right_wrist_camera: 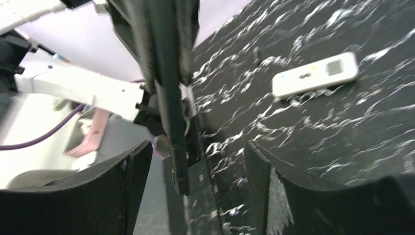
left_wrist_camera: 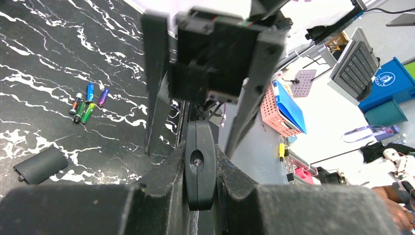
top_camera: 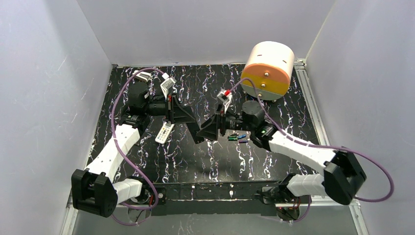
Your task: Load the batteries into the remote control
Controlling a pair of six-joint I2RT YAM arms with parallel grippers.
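Nearest to the overhead camera stood the two arm bases, and from them both arms extended to the middle of the black marbled table (top_camera: pixel 147 161). The left gripper (top_camera: pixel 195 133) and the right gripper (top_camera: pixel 208 131) met there, with a long black object between them. The remote control (top_camera: pixel 164 132) lay flat on the table just beside the left gripper, on the outer side of its jaws, and nothing touched it. The batteries (top_camera: pixel 238 137) lay in a small group close behind the jaws of the right gripper. An orange and white drum (top_camera: pixel 268 69) stood well beyond those jaws, at the back edge.

From the left wrist, its own jaws were closed on the long black object. Ahead, the long dark fingers (left_wrist_camera: pixel 155 83) of the right gripper stood apart, one on each side of that object. The batteries, green, blue and one purple, lay together well apart from these jaws, and a small black cover (left_wrist_camera: pixel 41 165) lay alone on the table on the same side.

From the right wrist, its own fingers (right_wrist_camera: pixel 313 205) were wide apart and gripped nothing. The long black object in the left gripper stood blurred in the gap; I could not tell whether it touched them. The white remote control lay beyond the jaws.
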